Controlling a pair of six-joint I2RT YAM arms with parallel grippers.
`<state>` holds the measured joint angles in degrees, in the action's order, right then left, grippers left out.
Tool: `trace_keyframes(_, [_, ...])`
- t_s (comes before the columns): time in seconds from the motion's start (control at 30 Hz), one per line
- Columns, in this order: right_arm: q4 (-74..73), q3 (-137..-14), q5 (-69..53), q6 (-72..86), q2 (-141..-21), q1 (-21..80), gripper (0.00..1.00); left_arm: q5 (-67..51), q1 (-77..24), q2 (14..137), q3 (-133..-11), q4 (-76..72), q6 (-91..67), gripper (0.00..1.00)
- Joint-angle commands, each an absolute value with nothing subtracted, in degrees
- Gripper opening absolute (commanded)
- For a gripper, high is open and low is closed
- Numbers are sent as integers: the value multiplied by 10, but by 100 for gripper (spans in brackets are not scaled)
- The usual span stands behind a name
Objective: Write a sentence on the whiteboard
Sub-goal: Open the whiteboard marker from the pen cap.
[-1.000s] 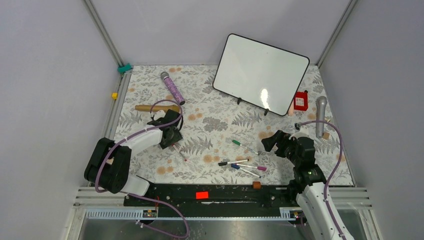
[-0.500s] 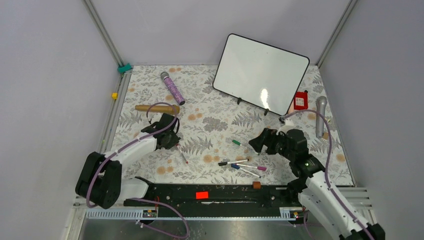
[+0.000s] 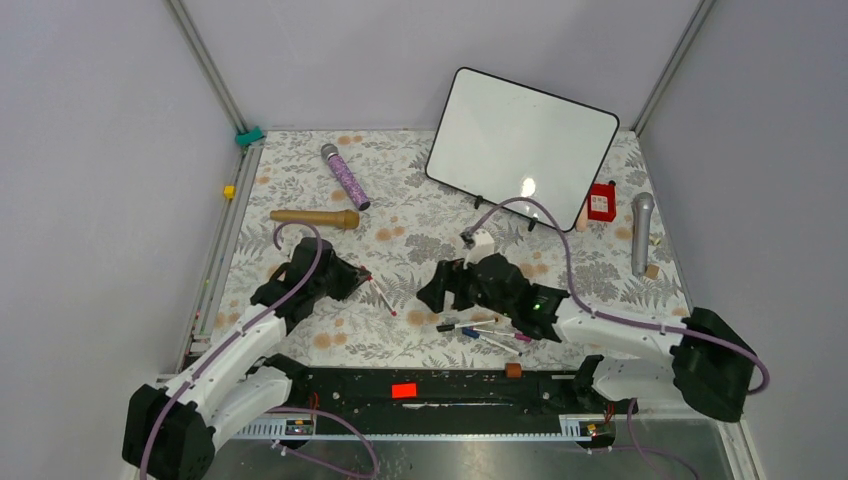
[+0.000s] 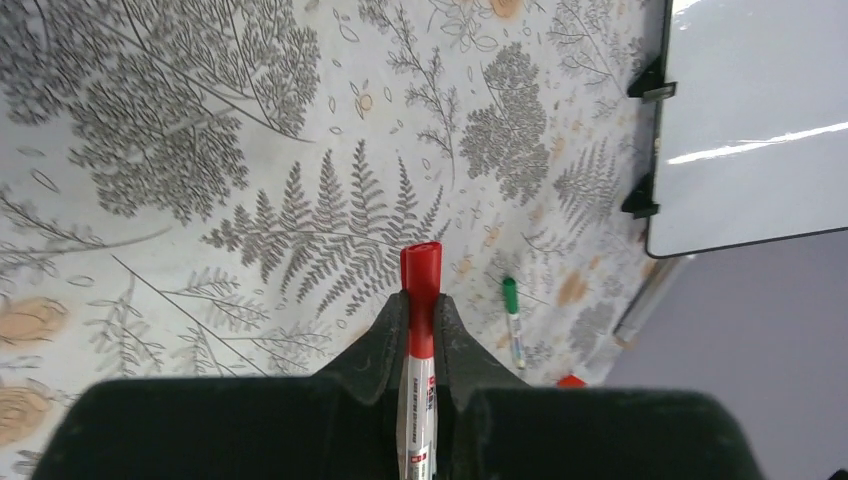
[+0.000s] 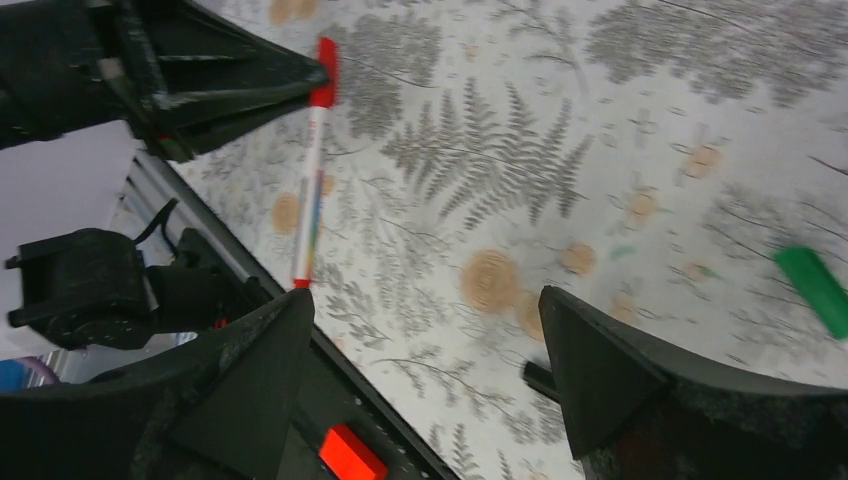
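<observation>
Nothing has moved at the whiteboard (image 3: pixel 520 150), blank at the back right, but both arms have swung inward: the left gripper (image 4: pixel 421 305) clamps a capped red marker (image 4: pixel 421 265), and the right gripper (image 5: pixel 422 298) reaches toward it, fingers spread. Writing has not begun.

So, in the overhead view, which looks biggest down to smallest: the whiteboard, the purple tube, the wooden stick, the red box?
1. The whiteboard, by far.
2. The purple tube and the wooden stick look alike: stick longer, tube thicker, so unranked.
3. The red box, smallest.
</observation>
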<state>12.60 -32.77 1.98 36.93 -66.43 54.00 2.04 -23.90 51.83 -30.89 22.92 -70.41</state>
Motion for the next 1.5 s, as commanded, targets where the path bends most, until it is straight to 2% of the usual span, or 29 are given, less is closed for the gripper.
trace_keyframes(0.0, [263, -379, 123, 387, -718, 612, 90, -36, -241, 478, -287, 176, -815, 0])
trace_keyframes(0.1, [316, -392, 146, 369, -745, 644, 84, -35, -241, 453, -281, 175, -846, 0])
trace_keyframes(0.3, [321, -432, 158, 357, -796, 665, 76, -64, -241, 429, -278, 171, -891, 0])
trace_keyframes(0.5, [321, -452, 163, 361, -820, 672, 50, -88, -241, 422, -259, 153, -931, 0])
trace_keyframes(0.87, [319, -448, 169, 376, -826, 678, 55, -77, -242, 414, -264, 144, -950, 0])
trace_keyframes(1.13, [286, -461, 176, 386, -835, 682, 50, -61, -248, 406, -263, 144, -954, 0])
trace_keyframes(1.2, [288, -454, 182, 391, -831, 682, 37, -59, -249, 404, -262, 144, -954, 0])
trace_keyframes(1.27, [287, -447, 191, 395, -824, 682, 16, -58, -250, 403, -260, 145, -954, 0])
trace_keyframes(1.3, [283, -445, 197, 396, -820, 682, 9, -56, -250, 402, -259, 145, -953, 0])
trace_keyframes(1.37, [280, -438, 205, 396, -809, 682, 1, -48, -251, 401, -259, 150, -950, 0])
trace_keyframes(1.47, [281, -421, 206, 399, -791, 682, 0, -20, -251, 396, -267, 174, -934, 0])
